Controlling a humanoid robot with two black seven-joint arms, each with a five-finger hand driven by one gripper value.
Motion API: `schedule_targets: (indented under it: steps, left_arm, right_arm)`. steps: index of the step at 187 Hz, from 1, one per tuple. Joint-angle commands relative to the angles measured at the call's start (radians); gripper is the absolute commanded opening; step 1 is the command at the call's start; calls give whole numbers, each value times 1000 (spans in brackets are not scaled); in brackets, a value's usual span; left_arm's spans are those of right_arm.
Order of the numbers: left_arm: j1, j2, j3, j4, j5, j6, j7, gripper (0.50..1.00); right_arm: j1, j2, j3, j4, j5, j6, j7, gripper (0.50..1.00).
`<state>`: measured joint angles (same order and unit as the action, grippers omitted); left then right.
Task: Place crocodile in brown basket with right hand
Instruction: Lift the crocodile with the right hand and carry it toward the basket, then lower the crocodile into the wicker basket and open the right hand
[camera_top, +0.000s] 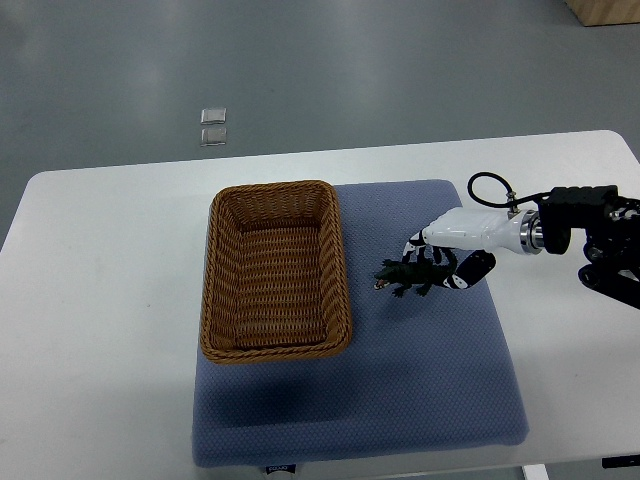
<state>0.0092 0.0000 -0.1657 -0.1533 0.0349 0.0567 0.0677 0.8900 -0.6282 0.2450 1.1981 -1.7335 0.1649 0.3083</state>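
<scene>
Top view: we see the right hand clenched around the crocodile, blue mat beneath, just right of the brown basket, not touching it.

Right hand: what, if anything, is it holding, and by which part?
The right hand grips the crocodile with its fingers around the rear body and tail; the head sticks out free.

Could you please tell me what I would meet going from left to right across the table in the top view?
Bare white table → brown basket → crocodile → right hand, closed over the crocodile's tail end.
</scene>
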Motion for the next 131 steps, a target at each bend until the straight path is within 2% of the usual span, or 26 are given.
schedule_targets:
  steps: [1,74,101,131]
  left_arm:
    - [0,0,0,0,0,0,0,1000]
    - [0,0,-1,0,0,0,0,1000]
    - [0,0,-1,0,-1,0,0,1000]
    - [0,0,-1,0,0,0,0,1000]
  right_arm:
    - [12,-1,30,-5,0,7,0,500]
    - [181,13,42,-31,2,22,-3,500]
    - [237,94,42,-31,2,22,-3,500]
    - [259,234,42,-32,0,22,-3,500]
